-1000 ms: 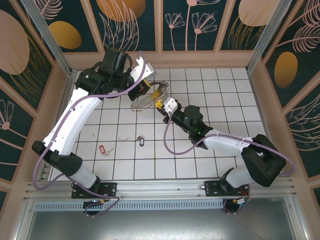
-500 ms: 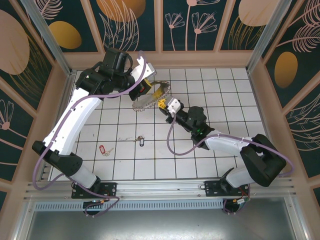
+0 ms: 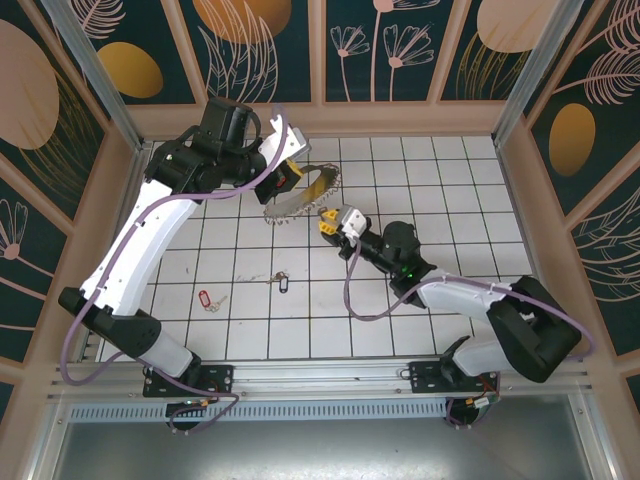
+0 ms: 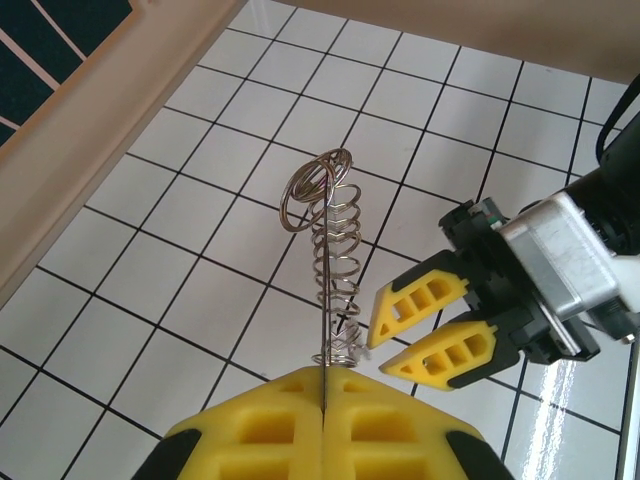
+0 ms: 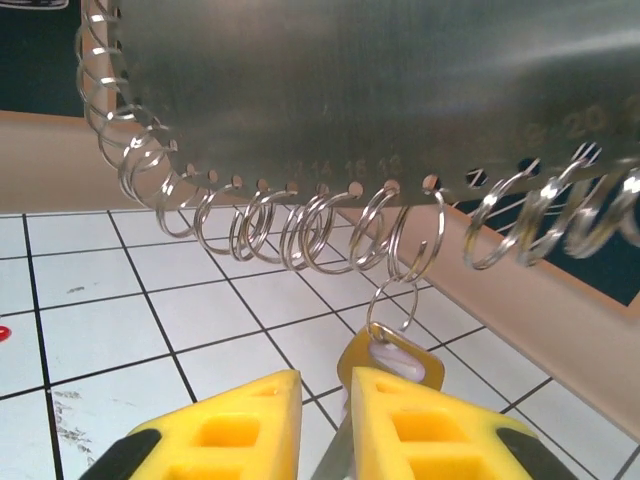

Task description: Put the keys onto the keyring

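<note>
The keyring point(image 3: 300, 198) is a thin grey metal sheet fringed with split rings point(image 5: 300, 215), held up off the tiles. My left gripper point(image 3: 286, 177) is shut on its edge; in the left wrist view the keyring point(image 4: 335, 250) runs edge-on out of the left gripper point(image 4: 325, 372). A yellow-tagged key point(image 5: 402, 358) hangs from one ring. My right gripper point(image 5: 325, 385) stands just below it, fingers slightly apart, with the key's blade in the gap. In the top view the right gripper point(image 3: 327, 219) is just below the keyring's right end. A blue-tagged key point(image 3: 282, 284) and a red-tagged key point(image 3: 207, 299) lie on the tiles.
The white tiled floor point(image 3: 450, 200) is boxed in by wooden walls point(image 3: 520, 190) on three sides. Purple cables point(image 3: 352, 295) loop from both arms over the tiles. The right gripper point(image 4: 379, 355) sits close beside the keyring in the left wrist view.
My right gripper's fingers have parted slightly at the yellow-tagged key, and the right arm has drawn a little to the right. The left gripper still holds the keyring up.
</note>
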`<state>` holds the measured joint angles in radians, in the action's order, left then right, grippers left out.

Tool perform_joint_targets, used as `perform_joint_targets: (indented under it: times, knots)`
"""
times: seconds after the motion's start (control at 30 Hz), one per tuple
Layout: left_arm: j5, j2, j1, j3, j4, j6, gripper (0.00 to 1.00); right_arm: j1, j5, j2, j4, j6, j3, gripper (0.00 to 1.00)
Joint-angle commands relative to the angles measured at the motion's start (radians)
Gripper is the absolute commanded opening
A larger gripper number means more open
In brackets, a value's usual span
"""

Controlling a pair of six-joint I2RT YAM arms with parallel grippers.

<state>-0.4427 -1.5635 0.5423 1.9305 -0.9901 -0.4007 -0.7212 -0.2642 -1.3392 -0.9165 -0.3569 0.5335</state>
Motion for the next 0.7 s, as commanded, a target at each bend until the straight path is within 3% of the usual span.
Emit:
perform_joint_targets:
  times: [0.0,0.33,0.67]
  knots:
    - [-0.035,0.032,-0.002,-0.004,0.037,-0.021,0.00,0.004,-0.026,0.062,-0.038,0.018,-0.018,0.17]
    - [-0.038,0.040,-0.003,-0.011,0.044,-0.016,0.00,-0.001,-0.041,0.052,-0.058,0.025,0.021,0.09]
    - [-0.037,0.038,-0.003,-0.016,0.048,-0.013,0.00,-0.048,-0.042,0.012,-0.051,-0.011,0.065,0.10]
